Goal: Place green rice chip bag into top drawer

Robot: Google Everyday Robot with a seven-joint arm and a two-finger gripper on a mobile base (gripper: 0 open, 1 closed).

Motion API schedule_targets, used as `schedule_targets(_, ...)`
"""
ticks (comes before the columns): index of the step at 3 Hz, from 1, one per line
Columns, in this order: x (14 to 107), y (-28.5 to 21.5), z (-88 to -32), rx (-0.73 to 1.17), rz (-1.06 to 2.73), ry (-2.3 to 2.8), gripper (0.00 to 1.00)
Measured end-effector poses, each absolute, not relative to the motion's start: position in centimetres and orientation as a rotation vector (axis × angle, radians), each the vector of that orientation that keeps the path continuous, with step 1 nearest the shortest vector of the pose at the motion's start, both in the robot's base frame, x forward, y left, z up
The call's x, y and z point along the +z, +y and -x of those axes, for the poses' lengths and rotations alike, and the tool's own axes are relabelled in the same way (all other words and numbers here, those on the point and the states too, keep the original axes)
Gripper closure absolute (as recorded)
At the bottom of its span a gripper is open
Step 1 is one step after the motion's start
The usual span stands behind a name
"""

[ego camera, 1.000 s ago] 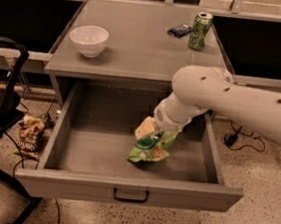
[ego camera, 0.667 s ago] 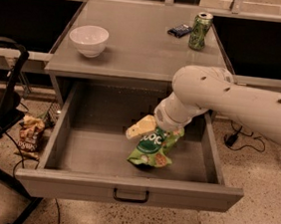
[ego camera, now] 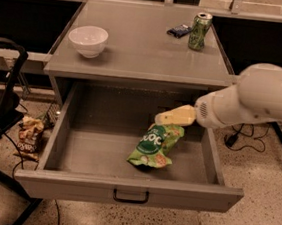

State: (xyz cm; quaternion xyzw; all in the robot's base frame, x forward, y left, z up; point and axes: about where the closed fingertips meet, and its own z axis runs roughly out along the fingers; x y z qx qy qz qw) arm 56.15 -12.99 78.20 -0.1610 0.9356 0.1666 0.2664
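Note:
The green rice chip bag [ego camera: 155, 145] lies flat on the floor of the open top drawer [ego camera: 73, 185], right of centre, lettering up. The drawer is pulled out from under the grey table, and its black bar handle [ego camera: 130, 198] faces me. My gripper [ego camera: 173, 116] hangs just above the bag's upper end, apart from it, at the end of the white arm [ego camera: 263, 99] that reaches in from the right. Nothing shows in the gripper.
On the tabletop stand a white bowl [ego camera: 88, 39] at the left, and a green drink can [ego camera: 200, 31] with a small dark object [ego camera: 179, 30] at the back right. A brown-and-orange snack bag [ego camera: 29, 135] lies on the floor left of the drawer, beside a black frame [ego camera: 1, 100].
The arm has drawn back to the right and lifted off the green bag. The bag now lies alone on the drawer floor.

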Motion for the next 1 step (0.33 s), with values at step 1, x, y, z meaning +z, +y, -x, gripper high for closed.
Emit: schedule_targets(1,81.88,-17.8,-55.08,0.474,0.321,2.373,0.0)
